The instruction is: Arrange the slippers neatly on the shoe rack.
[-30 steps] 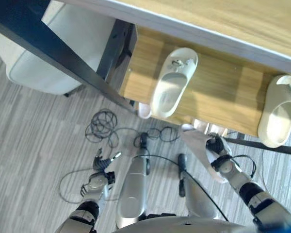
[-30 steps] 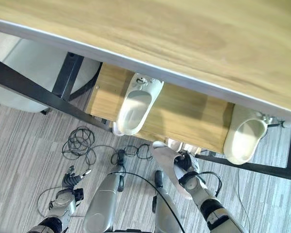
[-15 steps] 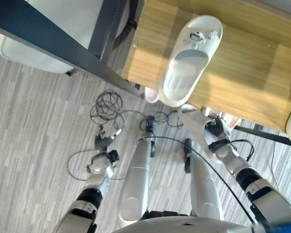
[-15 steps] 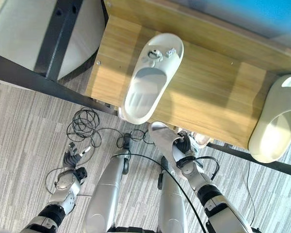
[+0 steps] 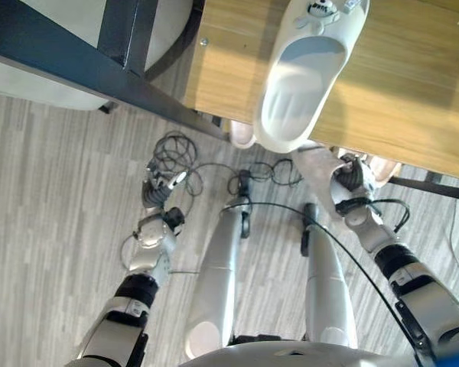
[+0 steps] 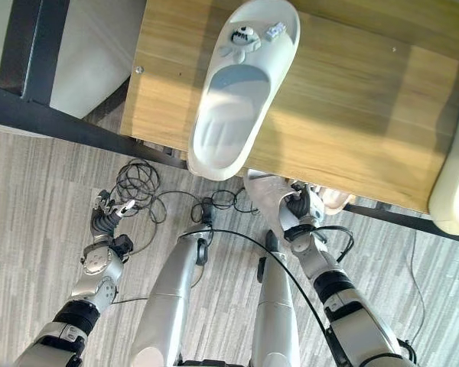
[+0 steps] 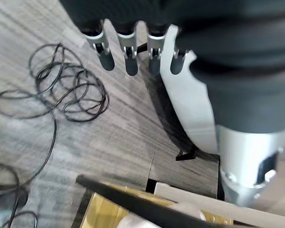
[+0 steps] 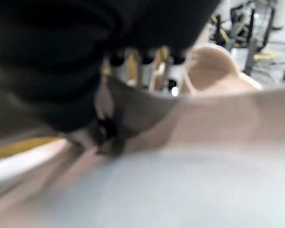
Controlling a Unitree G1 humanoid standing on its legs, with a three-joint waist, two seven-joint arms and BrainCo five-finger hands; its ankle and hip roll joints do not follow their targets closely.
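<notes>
Your landmark is the wooden shelf [image 6: 352, 115] of the shoe rack, lying across the upper part of both eye views. One white slipper [image 6: 233, 88] lies on it with its heel hanging past the shelf's near edge, decorated toe pointing to the back. A second white slipper [image 6: 455, 180] sits at the shelf's right end, cut off by the frame, so you see only part of it.

Your right hand [image 5: 350, 180] is just below the shelf's near edge, beside the overhanging heel, with its fingers curled round a pale pinkish slipper [image 5: 317, 172] held at a tilt. In the right wrist view that slipper [image 8: 180, 161] takes up most of the picture at close range and is blurred; the fingers wrap its rim, but you cannot make out the exact grip. More pale slippers [image 5: 243, 131] peek out from beneath the shelf's near edge, mostly hidden under the wood.

A black frame bar [image 5: 99, 76] runs diagonally off the shelf's left corner, with a pale rounded seat [image 6: 76, 69] behind it.

Your left hand [image 6: 107, 218] hangs over the grey plank floor [image 5: 46, 199], well left of the shelf, fingers relaxed and holding nothing. The floor around it is open apart from a coil of black wire [image 7: 61, 95] between the hand and the shelf's left corner.
</notes>
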